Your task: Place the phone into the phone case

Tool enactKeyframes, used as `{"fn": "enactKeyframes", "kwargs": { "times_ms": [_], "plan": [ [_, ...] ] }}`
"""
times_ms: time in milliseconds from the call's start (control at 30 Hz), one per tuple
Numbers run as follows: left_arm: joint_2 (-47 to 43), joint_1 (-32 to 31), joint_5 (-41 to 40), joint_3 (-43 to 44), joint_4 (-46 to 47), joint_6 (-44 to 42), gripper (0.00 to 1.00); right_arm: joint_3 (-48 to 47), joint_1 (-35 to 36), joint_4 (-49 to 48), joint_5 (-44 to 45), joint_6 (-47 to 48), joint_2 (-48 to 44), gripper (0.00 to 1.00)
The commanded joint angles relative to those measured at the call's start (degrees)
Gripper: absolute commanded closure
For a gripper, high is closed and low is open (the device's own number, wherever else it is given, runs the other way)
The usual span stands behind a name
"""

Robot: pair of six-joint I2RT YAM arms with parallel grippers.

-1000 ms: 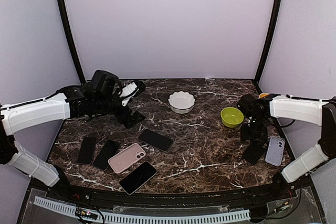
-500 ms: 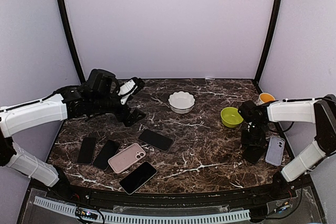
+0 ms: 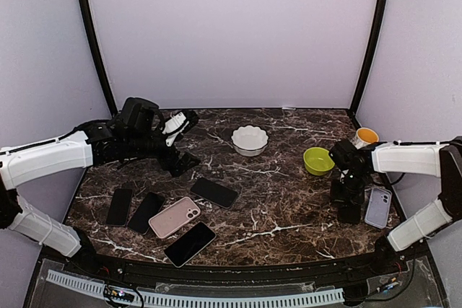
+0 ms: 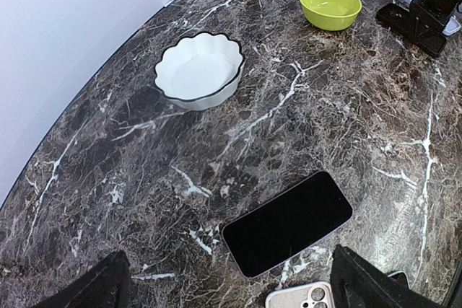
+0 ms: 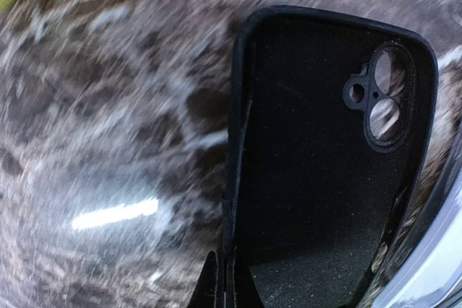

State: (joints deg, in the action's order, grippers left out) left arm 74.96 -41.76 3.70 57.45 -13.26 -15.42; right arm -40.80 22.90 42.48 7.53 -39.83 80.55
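Observation:
My right gripper [image 3: 349, 194] is shut on the left side wall of a black phone case [image 5: 325, 149], pinching it between the fingertips [image 5: 216, 283]. The case lies inside-up with its camera cutout at the far end, and shows at the table's right [image 3: 350, 211]. A black phone [image 4: 289, 221] lies screen-up in front of the wide-open fingers of my left gripper [image 4: 234, 295], which hovers above the table. That phone sits left of centre [image 3: 214, 192] in the top view, where the left gripper [image 3: 182, 142] hangs at the back left.
A pink case [image 3: 175, 216] and three more dark phones [image 3: 189, 243] [image 3: 145, 212] [image 3: 119, 205] lie at the front left. A lilac phone [image 3: 378, 207] case lies beside the black case. A white bowl [image 3: 249, 139], a green bowl [image 3: 318, 160] and an orange cup [image 3: 366, 135] stand at the back.
My right gripper has come down towards the near edge and closed its fingers onto the black case's wall. The left arm has hardly moved.

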Motion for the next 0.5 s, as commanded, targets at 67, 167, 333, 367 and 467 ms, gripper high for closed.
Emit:
{"fn": "enactKeyframes", "kwargs": {
  "times_ms": [67, 167, 333, 367, 467],
  "plan": [
    [-2.19, -0.23, 0.83, -1.03, 1.90, -0.66, 0.01, -2.00, 4.50, 5.41, -2.54, -3.14, -4.28, 1.00],
    [-2.17, -0.17, 0.78, -1.10, 1.83, -0.61, 0.01, -3.76, 6.77, 8.20, -2.94, -4.04, -5.94, 1.00],
    [-2.42, -0.22, 1.00, -1.26, 2.05, -0.41, 0.01, -9.16, 10.90, 13.31, -2.04, -6.13, -8.41, 1.00],
    [-2.43, -0.19, 1.10, -1.27, 2.12, -0.36, 0.01, -10.92, 11.63, 14.49, -1.75, -6.38, -8.64, 1.00],
    [-2.40, -0.25, 1.07, -1.32, 2.18, -0.28, 0.01, -16.77, 14.04, 18.41, -1.18, -7.00, -8.52, 1.00]
  ]
}}
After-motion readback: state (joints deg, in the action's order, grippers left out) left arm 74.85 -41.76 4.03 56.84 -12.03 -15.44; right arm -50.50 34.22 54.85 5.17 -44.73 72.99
